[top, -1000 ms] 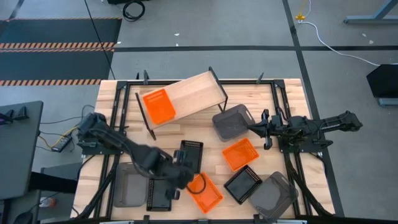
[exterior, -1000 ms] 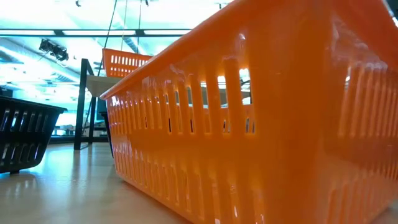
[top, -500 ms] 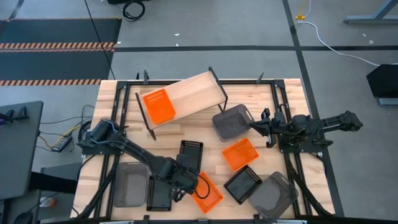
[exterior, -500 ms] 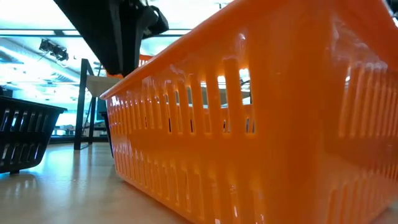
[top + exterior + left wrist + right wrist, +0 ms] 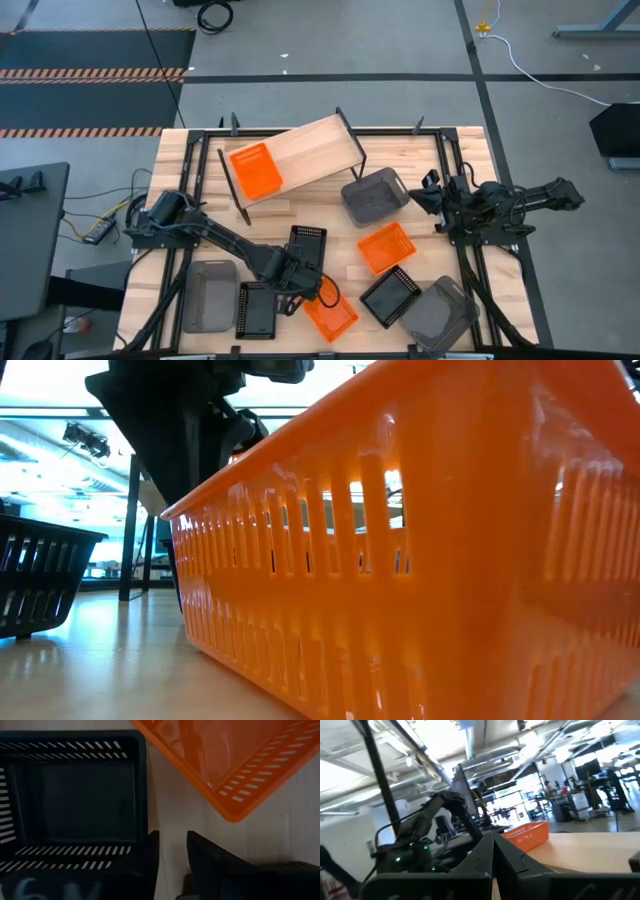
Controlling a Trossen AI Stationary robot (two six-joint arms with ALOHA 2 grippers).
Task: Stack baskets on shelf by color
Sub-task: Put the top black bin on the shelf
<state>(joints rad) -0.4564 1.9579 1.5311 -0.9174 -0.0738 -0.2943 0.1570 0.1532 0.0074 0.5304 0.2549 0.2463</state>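
Orange basket [image 5: 235, 765] just beyond left fingers [image 5: 210, 857], untouched

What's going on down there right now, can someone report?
Left gripper open, low between black basket and orange basket. Right gripper shut, empty, rising at the table's right side. One orange basket on shelf. Nothing blocking.
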